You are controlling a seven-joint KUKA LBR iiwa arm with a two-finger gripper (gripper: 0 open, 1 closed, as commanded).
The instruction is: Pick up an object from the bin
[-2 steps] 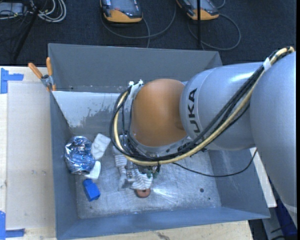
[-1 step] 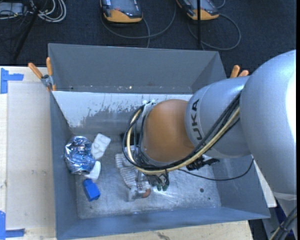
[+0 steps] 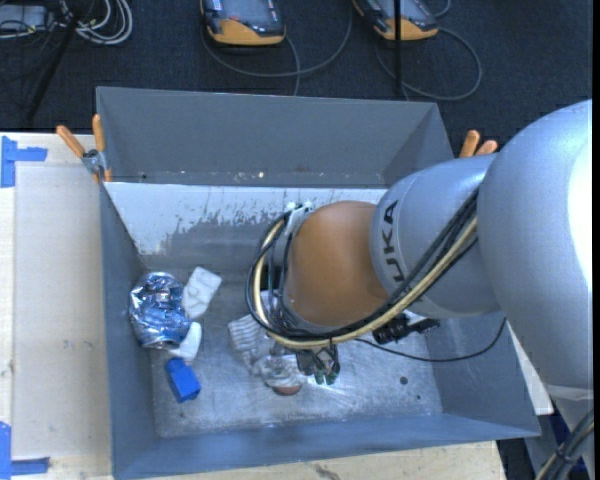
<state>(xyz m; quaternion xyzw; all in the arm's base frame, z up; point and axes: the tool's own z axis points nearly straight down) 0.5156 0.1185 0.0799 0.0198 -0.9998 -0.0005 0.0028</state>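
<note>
Grey metal bin (image 3: 260,143) with sloping walls holds a few loose things on its scuffed floor; the silver arm (image 3: 540,248) reaches in from the right, its wrist wrapped in an orange cover (image 3: 335,263) with black cables (image 3: 261,286) looping round it. The gripper (image 3: 302,368) hangs low beneath that cover, close to the floor in the front middle of the bin; whether it is released or clenched I cannot tell, since the wrist hides most of it from above.

Right at the gripper's tip lies a small reddish-brown thing (image 3: 286,387), rounded and low on the floor; it is too blurred to name its kind, and I cannot tell if the gripper touches it. Just to the left of the gripper sits a crumpled clear wrapper (image 3: 244,335), its edge reaching in under the wrist.

Well apart, toward the bin's left side, rests a crumpled ball of shiny foil (image 3: 158,310) with blue glints; a white scrap (image 3: 202,286) lies just beside it on the right, a white lump (image 3: 188,341) touches its lower edge; a small blue block (image 3: 183,379) lies just in front of that lump, tilted.
</note>
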